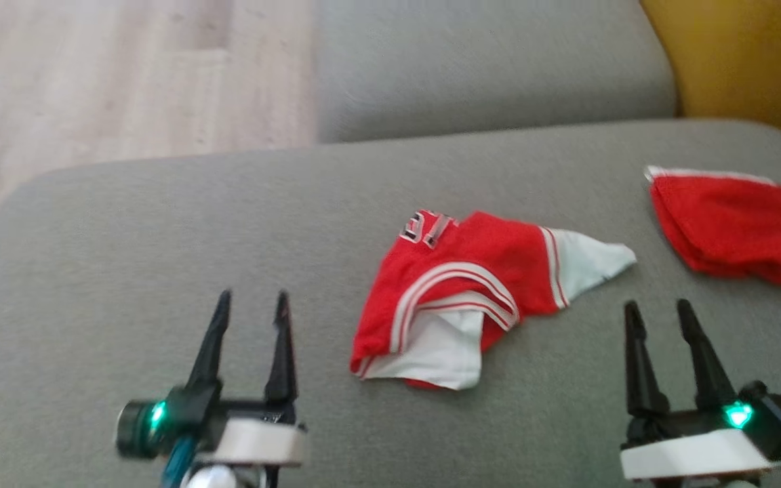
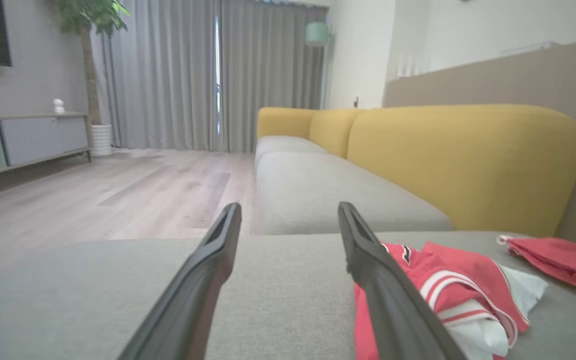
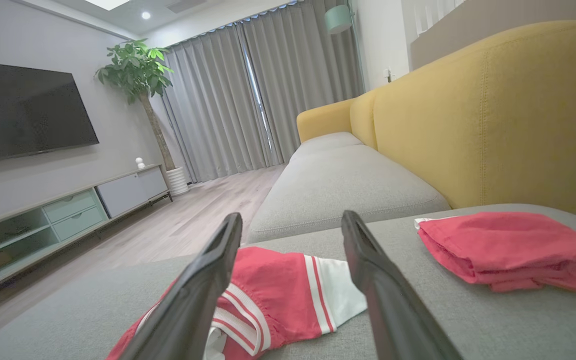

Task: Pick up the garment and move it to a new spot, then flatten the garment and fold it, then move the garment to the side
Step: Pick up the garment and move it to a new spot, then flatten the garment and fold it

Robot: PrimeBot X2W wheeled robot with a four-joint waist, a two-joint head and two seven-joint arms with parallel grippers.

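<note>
The red-and-white garment [image 1: 472, 298] lies rumpled on the grey sofa cushion [image 1: 160, 237], touching neither gripper. The left gripper [image 1: 253, 296] and right gripper [image 1: 657, 305] flank it, both wide and empty, probably so each can take an edge to flatten it.

- A home living room.
- A long sofa [image 3: 468, 125] with yellow backs and grey seat cushions [image 3: 338, 190] runs along the wall.
- A flat television [image 3: 23, 115] hangs on the facing wall, above a low cabinet [image 3: 68, 210] with drawers and open shelves.
- A tall potted plant [image 3: 135, 70] stands in the corner beside floor-length grey curtains [image 3: 268, 90].
- The floor [image 2: 93, 195] is pale wood planks.
- A red and white garment [image 1: 472, 291] lies on the sofa seat.
</note>
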